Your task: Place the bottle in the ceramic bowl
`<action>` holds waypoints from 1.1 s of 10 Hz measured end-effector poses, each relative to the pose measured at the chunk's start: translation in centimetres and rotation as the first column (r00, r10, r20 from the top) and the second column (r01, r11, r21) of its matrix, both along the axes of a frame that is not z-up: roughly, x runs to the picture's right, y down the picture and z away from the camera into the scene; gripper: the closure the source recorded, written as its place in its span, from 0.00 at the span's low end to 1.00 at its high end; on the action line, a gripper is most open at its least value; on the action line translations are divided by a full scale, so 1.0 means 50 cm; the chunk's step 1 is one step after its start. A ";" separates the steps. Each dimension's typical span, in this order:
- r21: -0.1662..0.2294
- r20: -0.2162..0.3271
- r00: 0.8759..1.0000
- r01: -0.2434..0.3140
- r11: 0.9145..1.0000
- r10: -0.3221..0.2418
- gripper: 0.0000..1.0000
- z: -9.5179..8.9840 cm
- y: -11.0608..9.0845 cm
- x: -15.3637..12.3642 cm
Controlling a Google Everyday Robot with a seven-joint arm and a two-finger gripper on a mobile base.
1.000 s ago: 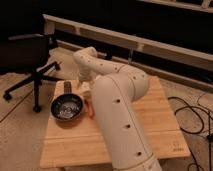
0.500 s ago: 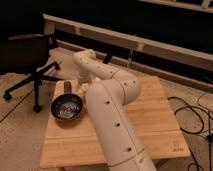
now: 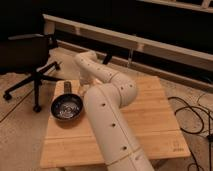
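Note:
The ceramic bowl [image 3: 66, 107], dark and round with a speckled inside, sits on the left part of the wooden table [image 3: 150, 125]. My white arm [image 3: 107, 120] rises from the front, bends at the elbow and comes down behind the bowl. The gripper [image 3: 70, 88] is the white end at the bowl's far rim, partly hidden by the wrist. The bottle is hidden from view; I cannot tell whether anything is held.
A black office chair [image 3: 30, 55] stands on the floor left of the table. Cables [image 3: 195, 117] lie on the floor to the right. A long white rail [image 3: 150, 45] runs along the back, behind the table's far edge.
The arm has shifted slightly, its wrist settling lower behind the bowl. The bowl has not moved.

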State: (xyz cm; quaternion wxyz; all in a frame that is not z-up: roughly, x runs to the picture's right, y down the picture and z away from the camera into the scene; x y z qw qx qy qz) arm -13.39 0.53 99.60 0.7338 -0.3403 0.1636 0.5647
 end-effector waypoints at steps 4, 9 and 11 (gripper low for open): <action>0.074 0.039 0.999 -0.021 0.997 0.018 0.99 -0.042 -0.069 -0.005; 0.222 0.102 0.995 -0.028 0.975 0.005 1.00 -0.204 -0.153 -0.031; 0.267 0.144 0.989 -0.009 0.964 -0.031 1.00 -0.290 -0.149 -0.062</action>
